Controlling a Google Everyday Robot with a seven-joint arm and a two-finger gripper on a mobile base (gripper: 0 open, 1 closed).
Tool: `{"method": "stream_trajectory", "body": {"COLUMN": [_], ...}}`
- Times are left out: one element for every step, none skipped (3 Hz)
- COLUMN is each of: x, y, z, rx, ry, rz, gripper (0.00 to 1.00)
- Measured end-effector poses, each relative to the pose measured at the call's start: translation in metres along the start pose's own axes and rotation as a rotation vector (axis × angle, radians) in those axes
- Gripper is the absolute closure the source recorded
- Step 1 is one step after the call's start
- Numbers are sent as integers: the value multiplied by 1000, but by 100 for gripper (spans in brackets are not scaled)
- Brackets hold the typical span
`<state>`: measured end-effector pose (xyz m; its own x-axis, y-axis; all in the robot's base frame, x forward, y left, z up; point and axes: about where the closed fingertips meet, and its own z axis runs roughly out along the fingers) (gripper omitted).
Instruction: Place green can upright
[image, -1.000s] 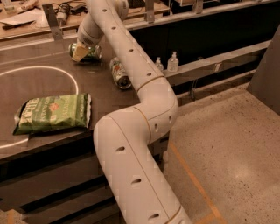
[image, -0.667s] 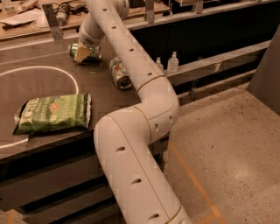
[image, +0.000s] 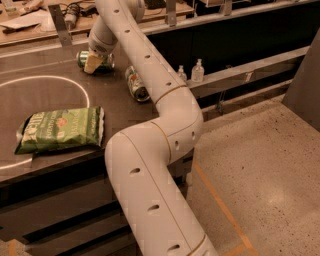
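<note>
The green can (image: 105, 60) lies on its side at the far edge of the dark table (image: 55, 95), its silver end pointing left. My gripper (image: 93, 62) sits right over the can's left half, at the end of the long white arm that reaches across the table from the lower right. The gripper covers much of the can, so only its ends show.
A paler silver-white can (image: 136, 84) with green and red markings lies on its side just left of the arm. A flat green chip bag (image: 62, 129) rests near the table's front edge, beside a white painted circle (image: 75, 82). Two small clear bottles (image: 198, 71) stand on a ledge behind.
</note>
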<state>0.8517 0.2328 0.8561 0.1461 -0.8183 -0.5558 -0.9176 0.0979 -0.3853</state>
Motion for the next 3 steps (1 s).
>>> {"method": "stream_trajectory", "body": {"x": [-4, -11, -12], "y": [3, 7, 9], "z": [2, 4, 3], "rx": [-8, -18, -24], "ry": [3, 2, 7], "rz": [-16, -34, -43], "gripper": [45, 44, 45]}}
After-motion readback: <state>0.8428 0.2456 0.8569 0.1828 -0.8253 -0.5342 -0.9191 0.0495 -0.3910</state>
